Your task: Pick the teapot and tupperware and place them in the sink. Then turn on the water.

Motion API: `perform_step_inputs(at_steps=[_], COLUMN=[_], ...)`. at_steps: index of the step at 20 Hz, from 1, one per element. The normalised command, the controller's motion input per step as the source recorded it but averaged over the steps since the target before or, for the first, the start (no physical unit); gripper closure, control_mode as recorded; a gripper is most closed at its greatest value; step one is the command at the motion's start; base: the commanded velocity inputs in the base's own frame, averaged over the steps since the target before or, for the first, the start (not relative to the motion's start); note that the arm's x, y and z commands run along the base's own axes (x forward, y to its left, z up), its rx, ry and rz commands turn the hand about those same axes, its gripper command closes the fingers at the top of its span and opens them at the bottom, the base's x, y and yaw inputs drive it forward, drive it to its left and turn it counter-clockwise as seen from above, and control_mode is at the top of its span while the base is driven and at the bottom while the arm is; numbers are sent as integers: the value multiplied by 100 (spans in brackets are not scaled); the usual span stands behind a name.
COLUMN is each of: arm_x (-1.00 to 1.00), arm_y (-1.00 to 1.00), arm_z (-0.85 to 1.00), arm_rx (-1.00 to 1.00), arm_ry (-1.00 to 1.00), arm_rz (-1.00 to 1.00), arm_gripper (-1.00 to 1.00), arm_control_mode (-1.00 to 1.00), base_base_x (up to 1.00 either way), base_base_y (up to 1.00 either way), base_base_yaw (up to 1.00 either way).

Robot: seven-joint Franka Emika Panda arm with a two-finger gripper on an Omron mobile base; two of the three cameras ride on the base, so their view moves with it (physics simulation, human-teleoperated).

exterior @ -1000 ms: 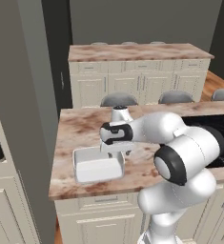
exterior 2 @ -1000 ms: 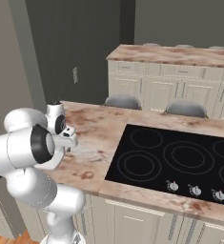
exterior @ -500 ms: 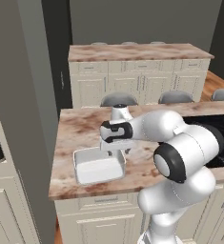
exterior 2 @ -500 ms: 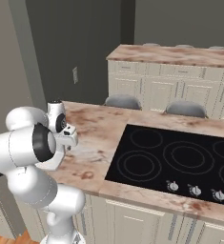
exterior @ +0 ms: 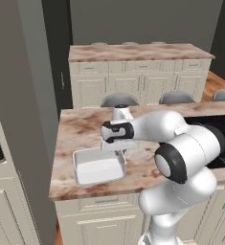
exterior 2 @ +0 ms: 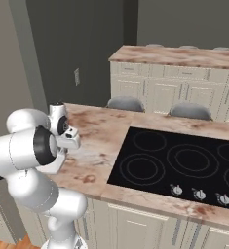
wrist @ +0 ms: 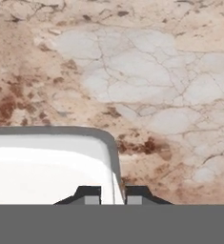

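The white translucent rectangular plastic tupperware [exterior: 98, 166] sits near the front left edge of the brown-and-cream marbled stone counter [exterior: 80, 125], shallow and open-topped. In the hand view its rounded corner and rim [wrist: 51, 162] fill the lower left, and the two dark fingertips of the two-finger gripper [wrist: 113, 194] are open around the container's right wall — one tip inside, one outside, the rim between them. From the left base view the white arm's hand [exterior: 118, 139] hangs over the tupperware's far right corner. To the right, set into the same counter, lies a black glass cooktop [exterior 2: 181, 163] with ringed burners and a near row of knobs. Beyond the counter stand grey rounded stool backs [exterior 2: 125, 103], then a far marbled counter on cream cabinets [exterior 2: 174, 73].
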Motion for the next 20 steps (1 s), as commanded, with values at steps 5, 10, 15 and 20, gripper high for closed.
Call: perform_step_inputs(at_steps=[5,10,15,20], arm_x=[-6,-19,-37,-62], arm_y=[-47,-66,-54,-5], arm_z=[48,92,100,100], arm_rx=[3,9,10,3], arm_ry=[0,0,0,-2], arm_rz=[0,0,1,5], arm_gripper=[100,100,100,100], arm_control_mode=[-100,-100,-100,-100], base_base_x=[0,0,0,0], base_base_y=[0,0,0,0], base_base_yaw=[0,0,0,0])
